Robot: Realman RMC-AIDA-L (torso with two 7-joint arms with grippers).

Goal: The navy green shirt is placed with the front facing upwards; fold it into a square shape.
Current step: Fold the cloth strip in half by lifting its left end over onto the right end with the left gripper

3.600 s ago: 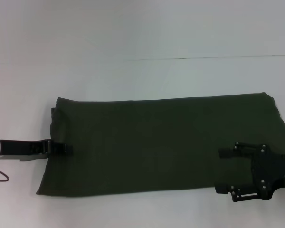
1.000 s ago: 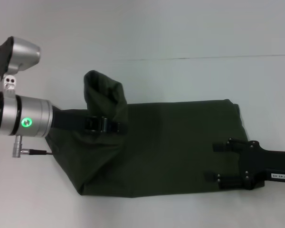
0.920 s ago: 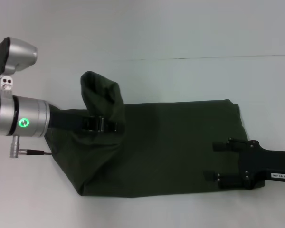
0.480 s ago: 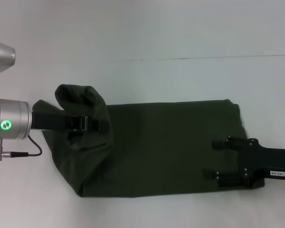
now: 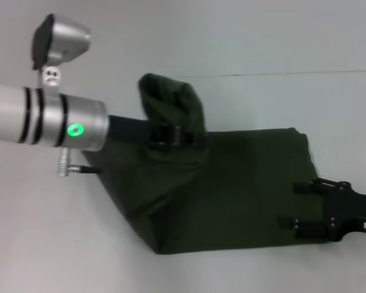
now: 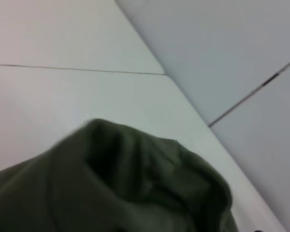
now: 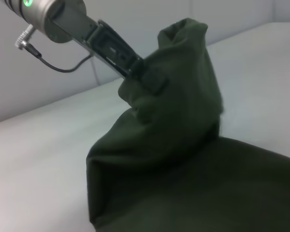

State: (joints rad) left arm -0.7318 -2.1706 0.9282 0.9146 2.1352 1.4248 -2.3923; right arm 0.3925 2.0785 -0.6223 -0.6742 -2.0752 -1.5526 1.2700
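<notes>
The navy green shirt (image 5: 244, 183) lies on the white table as a long folded strip, plain green side up; its letters are hidden. My left gripper (image 5: 182, 135) is shut on the shirt's left end and holds it lifted above the table, over the strip's left part, so the cloth bulges into a hump (image 5: 171, 101). The right wrist view shows this gripper (image 7: 147, 75) pinching the raised fabric (image 7: 183, 96). The left wrist view shows the hump of cloth (image 6: 135, 179) and the white table. My right gripper (image 5: 288, 205) is open, its two fingers spread just above the shirt's right end.
The white table (image 5: 262, 104) has a thin seam line (image 5: 293, 74) across its back. The left arm's silver forearm (image 5: 43, 119) and its cable (image 5: 79, 170) hang over the table's left part.
The shirt lay flat earlier. The left gripper has since taken its left end and lifted it. In the last half second it has carried it rightward and higher. The right gripper has shifted slightly right.
</notes>
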